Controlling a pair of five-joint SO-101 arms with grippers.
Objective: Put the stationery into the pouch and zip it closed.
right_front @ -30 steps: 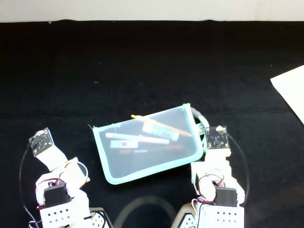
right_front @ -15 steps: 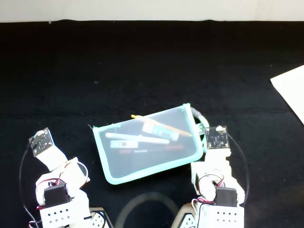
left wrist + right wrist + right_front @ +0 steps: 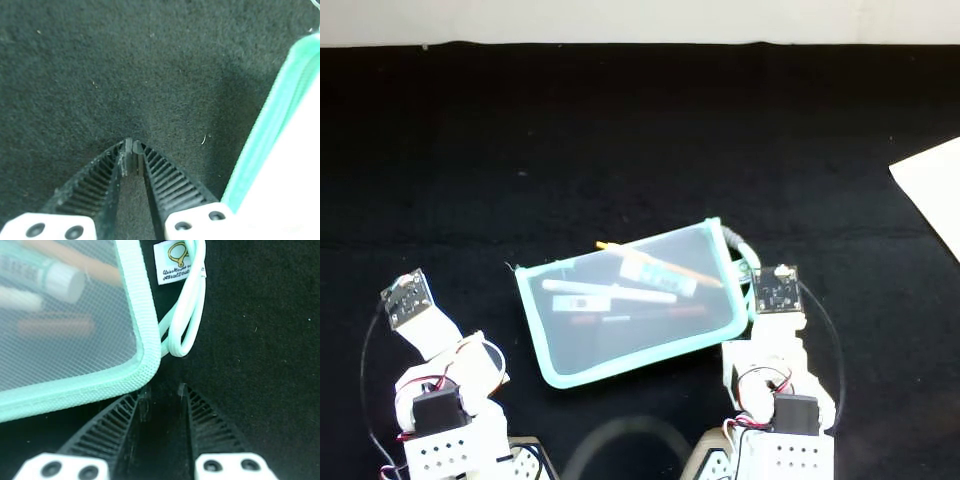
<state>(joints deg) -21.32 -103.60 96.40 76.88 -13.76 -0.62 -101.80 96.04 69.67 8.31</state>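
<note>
Left gripper first: its ribbed jaws are pressed together at the tips, nothing between them, sitting low over the black cloth near the table's near left corner. The pouch has its mint trim just off to one side of it, close but not touching.

Over to the right gripper: its jaws stand a narrow gap apart and empty, nosed up just beside the pouch's right end, where the pale loop strap and a small label hang out.

The pouch lies flat and slanted by the middle of the table's near edge, between the two arms. The stationery shows through the mesh, already inside. The end of an orange pencil seems to poke just past the far edge of the pouch. I can't make out the zip slider from here.

Here's the worry. If that pencil end really sits in the opening, the zip will likely jam on it. The right jaws are so near the loop that a pinch could catch the strap and not the pull. A light pouch on cloth will probably slide if one arm tugs while the other isn't pinning it.

Over at the table's right edge lies a white sheet, well apart.

Against a second ago? Nothing has shifted: both arms parked as they were, pouch in the same spot, same slant.
</note>
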